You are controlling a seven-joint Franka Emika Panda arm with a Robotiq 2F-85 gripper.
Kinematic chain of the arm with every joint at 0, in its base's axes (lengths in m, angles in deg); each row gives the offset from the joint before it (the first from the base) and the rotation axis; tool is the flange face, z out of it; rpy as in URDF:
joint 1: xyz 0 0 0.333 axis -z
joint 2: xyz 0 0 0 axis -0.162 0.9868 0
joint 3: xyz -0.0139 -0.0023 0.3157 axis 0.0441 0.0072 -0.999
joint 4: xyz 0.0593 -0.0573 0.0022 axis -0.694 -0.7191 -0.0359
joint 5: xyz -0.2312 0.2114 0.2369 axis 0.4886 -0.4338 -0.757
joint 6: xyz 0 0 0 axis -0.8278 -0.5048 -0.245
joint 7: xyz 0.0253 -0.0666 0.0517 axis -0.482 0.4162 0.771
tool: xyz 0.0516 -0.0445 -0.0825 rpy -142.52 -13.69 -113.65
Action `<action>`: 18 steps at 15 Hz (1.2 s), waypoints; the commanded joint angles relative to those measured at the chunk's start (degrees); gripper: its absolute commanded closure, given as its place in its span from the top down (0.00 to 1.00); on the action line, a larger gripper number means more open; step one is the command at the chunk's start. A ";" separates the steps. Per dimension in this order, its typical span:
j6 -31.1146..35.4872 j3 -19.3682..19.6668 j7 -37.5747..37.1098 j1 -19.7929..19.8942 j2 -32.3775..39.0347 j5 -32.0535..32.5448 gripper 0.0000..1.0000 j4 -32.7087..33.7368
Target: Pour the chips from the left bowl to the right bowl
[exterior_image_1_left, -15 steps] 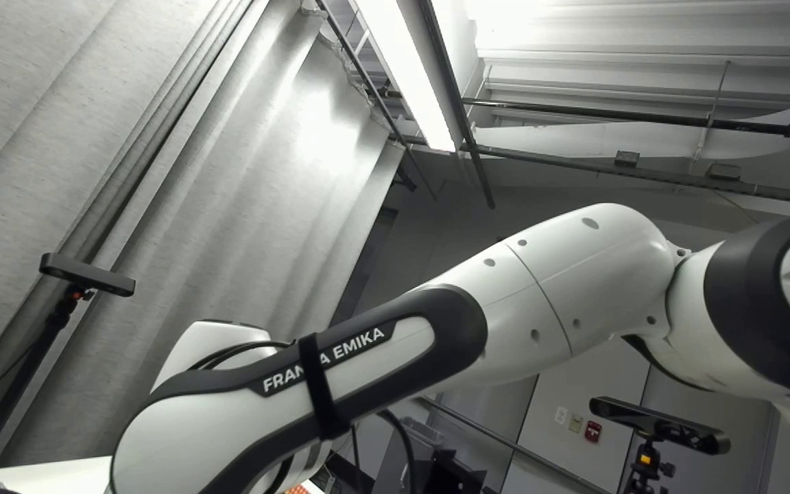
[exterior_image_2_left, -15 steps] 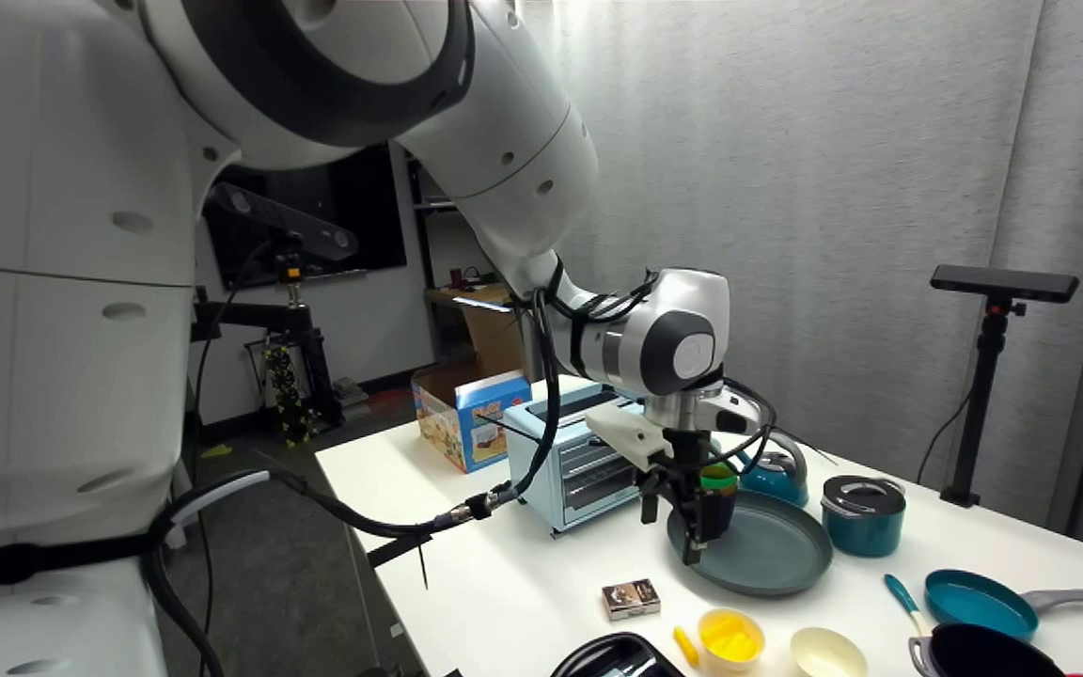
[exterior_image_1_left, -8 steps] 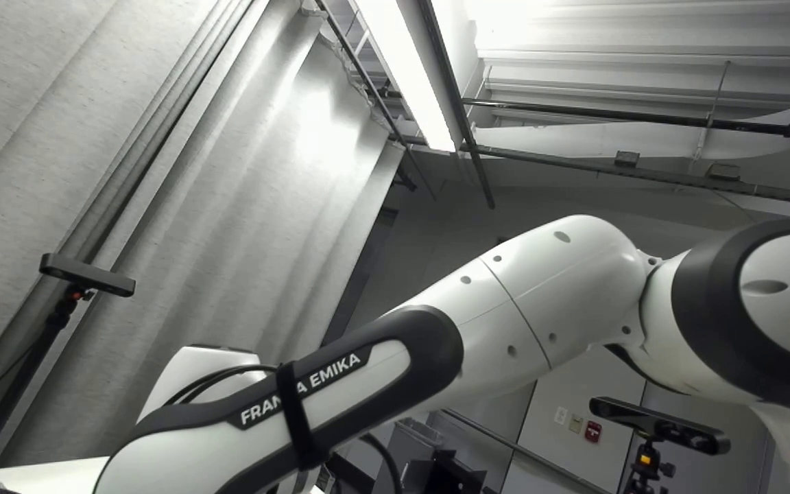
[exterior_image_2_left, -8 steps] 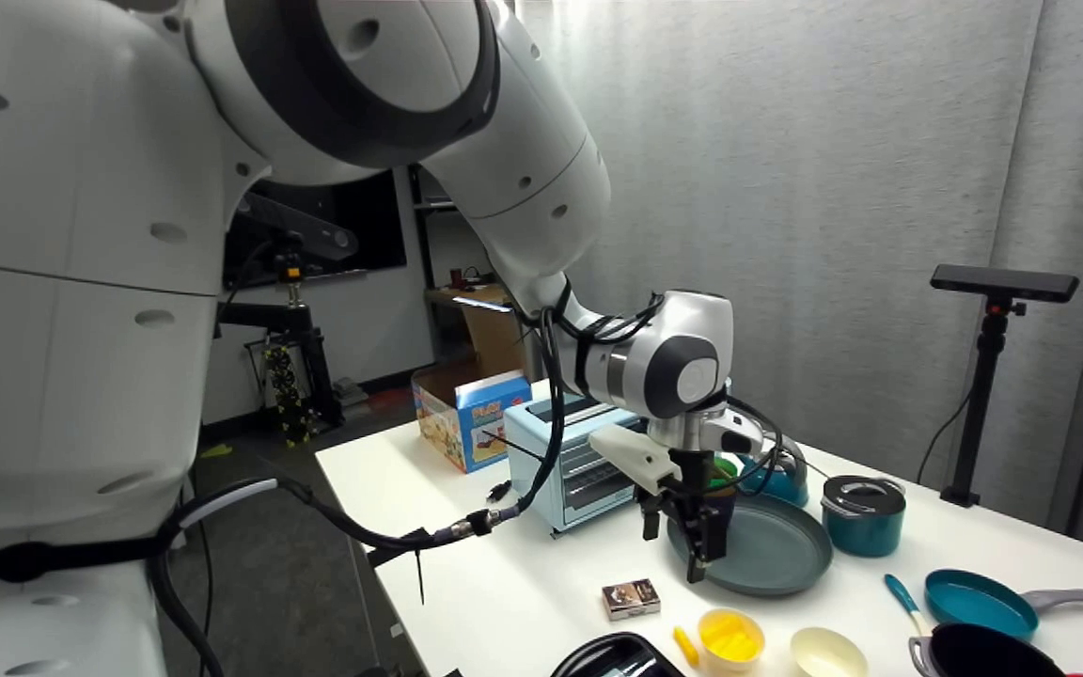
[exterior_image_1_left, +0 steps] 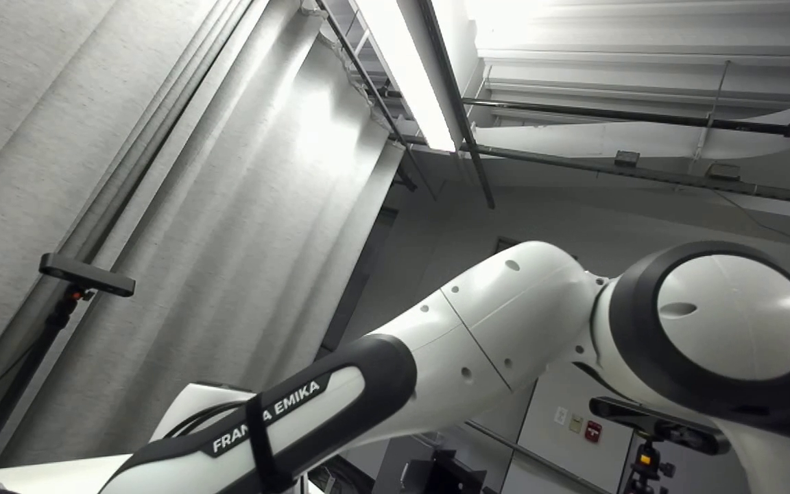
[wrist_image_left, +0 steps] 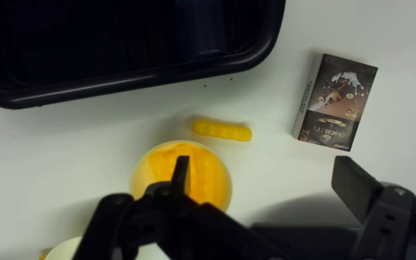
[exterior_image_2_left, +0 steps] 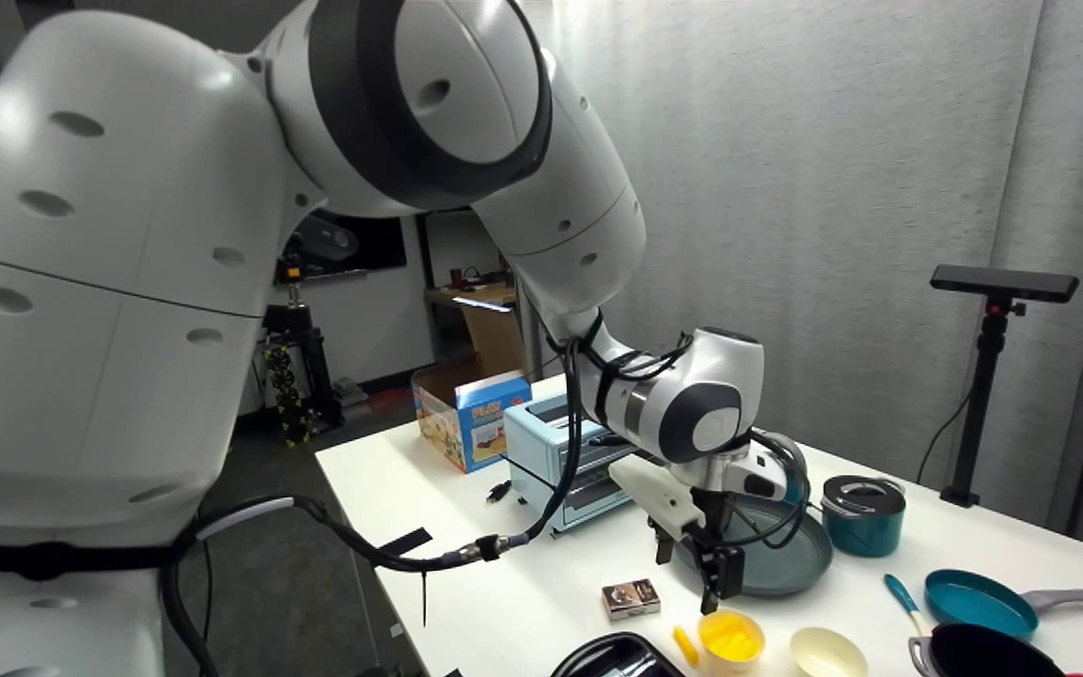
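The cream bowl with yellow chips [exterior_image_2_left: 731,641] stands on the white table; its chips [wrist_image_left: 205,175] also show in the wrist view, partly behind a finger. A second cream bowl [exterior_image_2_left: 828,653] stands beside it and looks empty; its edge [wrist_image_left: 63,250] shows at the bottom left of the wrist view. A loose yellow piece [wrist_image_left: 222,130] lies beside the full bowl. My gripper [exterior_image_2_left: 688,580] is open with nothing between its fingers [wrist_image_left: 262,160]. It is above the table, behind the full bowl in the exterior view. In the wrist view one finger overlaps that bowl. Contact does not show.
A chocolate box [wrist_image_left: 338,104] and a black tray [wrist_image_left: 139,81] lie near the full bowl. A grey plate [exterior_image_2_left: 791,559], a teal pot [exterior_image_2_left: 864,522], a teal pan [exterior_image_2_left: 979,602] and a dark pot [exterior_image_2_left: 988,653] stand around. A blue toaster oven [exterior_image_2_left: 537,461] stands behind.
The arm has moved down and forward, bringing my gripper lower and closer to the full bowl. The fingers stay open. The bowls and other objects have not moved.
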 commanded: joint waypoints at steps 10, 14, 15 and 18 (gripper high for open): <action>0.73 -3.14 7.64 4.10 9.18 -7.94 1.00 8.96; 0.63 -3.85 8.19 4.57 11.06 -9.13 1.00 10.03; 0.57 -4.01 8.22 4.71 11.50 -9.33 1.00 10.30; 0.42 -3.98 7.78 4.67 12.49 -9.28 1.00 10.78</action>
